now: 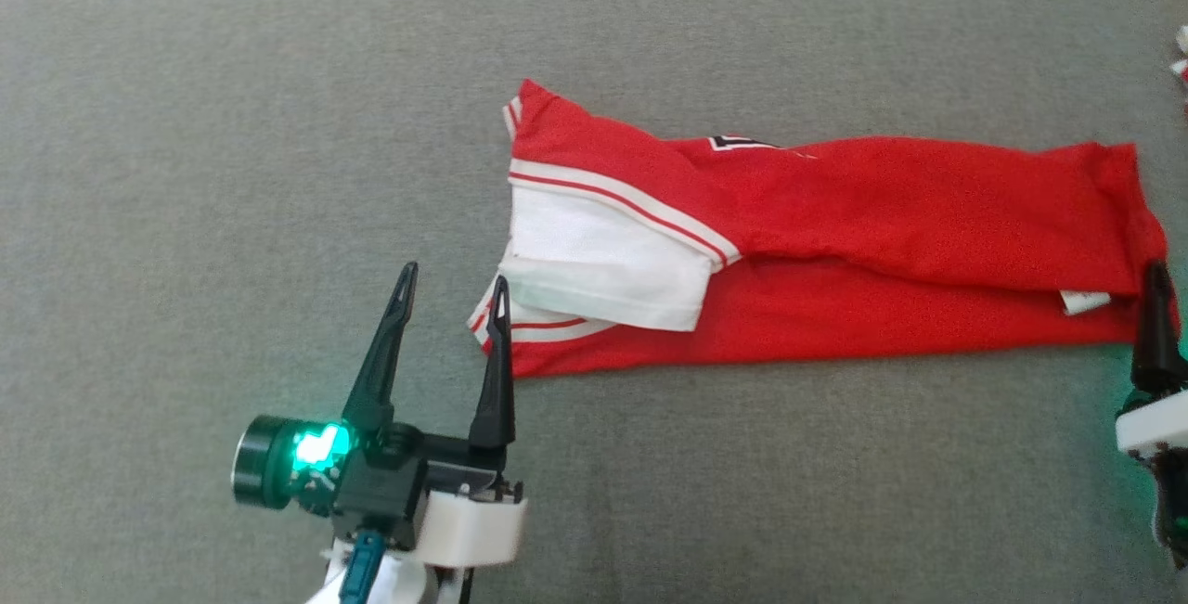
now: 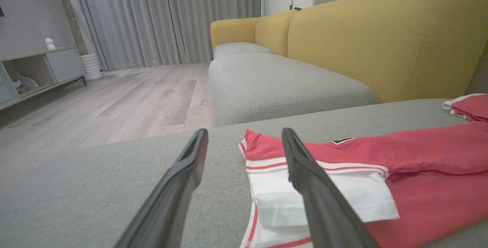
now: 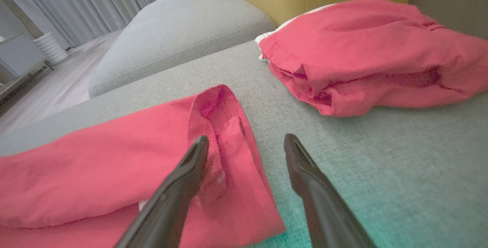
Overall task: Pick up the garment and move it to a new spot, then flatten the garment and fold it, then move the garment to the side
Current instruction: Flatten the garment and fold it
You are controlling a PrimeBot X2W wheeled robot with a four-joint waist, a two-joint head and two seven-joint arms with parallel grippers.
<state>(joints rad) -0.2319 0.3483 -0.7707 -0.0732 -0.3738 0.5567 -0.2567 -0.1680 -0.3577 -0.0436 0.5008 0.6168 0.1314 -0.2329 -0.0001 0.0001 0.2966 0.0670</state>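
Observation:
The garment (image 1: 882, 205) is a red jersey with white, red-striped trim, lying folded into a long band across the grey cushion (image 1: 232, 122). My left gripper (image 1: 453, 277) stands open at the garment's left end. In the left wrist view (image 2: 244, 131) its right finger lies over the white trim and its left finger over bare cushion, with nothing held. My right gripper (image 3: 246, 138) is open at the garment's (image 3: 95, 164) right end. One finger (image 1: 1155, 326) hangs over the red hem, the other over the cushion.
A second red garment (image 3: 362, 50) lies bunched against the yellow sofa back (image 2: 381, 38), beyond the right end. The cushion's far edge drops to a wooden floor (image 2: 133, 99). Another grey seat (image 2: 274, 84) and a low cabinet (image 2: 38, 69) stand beyond.

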